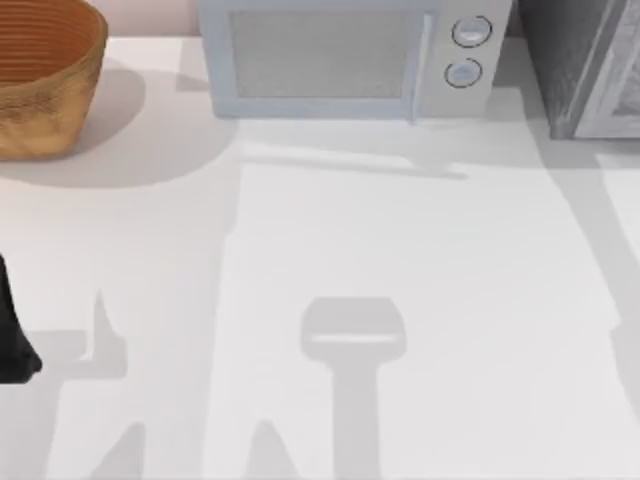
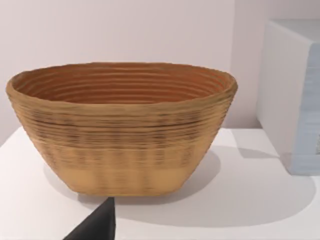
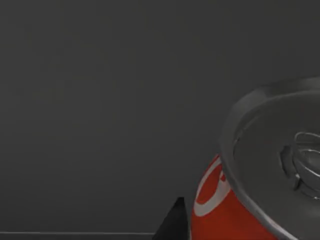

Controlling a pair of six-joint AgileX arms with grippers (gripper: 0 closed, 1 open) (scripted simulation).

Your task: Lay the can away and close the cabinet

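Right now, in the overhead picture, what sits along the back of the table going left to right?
Woven basket → light grey microwave with its two round knobs → dark speckled cabinet at the right edge.

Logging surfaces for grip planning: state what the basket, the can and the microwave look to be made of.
Basket: woven fibre, likely wicker or coiled straw, matte; ridged horizontal bands run round its wall.
Can: probably metal, with a glossy red and white printed side; its grey top has a raised rim, a sheen and a pull tab.
Microwave: pale grey smooth casing, painted metal or plastic, hard to tell; two round knobs.
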